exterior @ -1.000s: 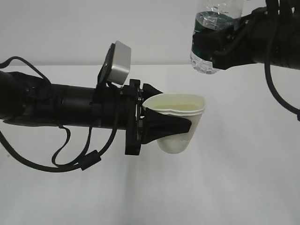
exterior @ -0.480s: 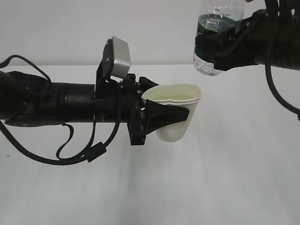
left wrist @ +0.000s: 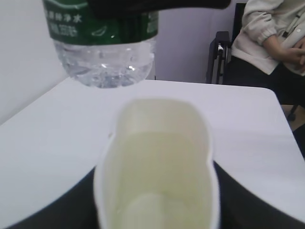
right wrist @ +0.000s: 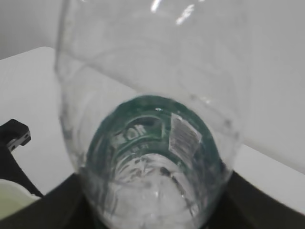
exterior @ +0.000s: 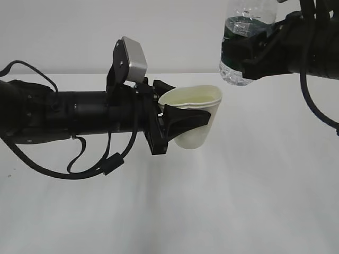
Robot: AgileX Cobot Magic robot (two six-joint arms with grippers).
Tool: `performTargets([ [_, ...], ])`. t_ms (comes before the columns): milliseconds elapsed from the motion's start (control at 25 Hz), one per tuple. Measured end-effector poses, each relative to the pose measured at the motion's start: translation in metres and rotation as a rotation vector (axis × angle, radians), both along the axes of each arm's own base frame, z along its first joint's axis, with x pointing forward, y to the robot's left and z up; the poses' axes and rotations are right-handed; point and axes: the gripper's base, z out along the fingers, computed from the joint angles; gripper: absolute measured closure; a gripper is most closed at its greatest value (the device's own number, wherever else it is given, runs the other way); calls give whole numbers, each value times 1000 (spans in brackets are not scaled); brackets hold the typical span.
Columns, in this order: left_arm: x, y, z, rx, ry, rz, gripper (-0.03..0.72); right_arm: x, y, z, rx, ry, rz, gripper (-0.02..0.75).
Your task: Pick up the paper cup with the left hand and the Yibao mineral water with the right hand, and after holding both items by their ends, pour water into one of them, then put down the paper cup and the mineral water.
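Since a second ago the paper cup (exterior: 195, 117) has gone up a little and slid toward nine o'clock, and it now tips a bit more, with its mouth leaning toward nine o'clock; the Yibao mineral water (exterior: 245, 39) has only crept a touch toward three o'clock and down. Both things hang in the air above the white table (exterior: 254, 201); neither one touches it.

From the outside camera the left gripper (exterior: 183, 120) comes in from nine o'clock and is closed around the cup; its black fingers (exterior: 185, 117) press the sides so hard that the rim is squashed out of round. From the left wrist camera the cup (left wrist: 159, 162) fills the low middle and its inside looks creamy yellow; I cannot tell for sure whether water sits in it.

At one o'clock from the cup, well apart from it, the right gripper (exterior: 249, 50) comes in from three o'clock and clamps the bottle over its dark green label; the clear round bottom pokes out below the fingers. From the right wrist camera the bottle (right wrist: 152, 124) fills the middle of the view.

At two o'clock in the left wrist view a person (left wrist: 274, 36) in a pale top sits behind the table.
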Motion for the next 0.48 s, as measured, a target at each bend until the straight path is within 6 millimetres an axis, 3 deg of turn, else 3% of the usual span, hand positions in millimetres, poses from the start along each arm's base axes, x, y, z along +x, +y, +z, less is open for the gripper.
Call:
performTargets([
  [200,5,3,-2,26,8,50,351,0,0,0,0,0,0,319],
  [480,23,25,-2,15,18,140,351,0,0,0,-3,2,-4,318],
])
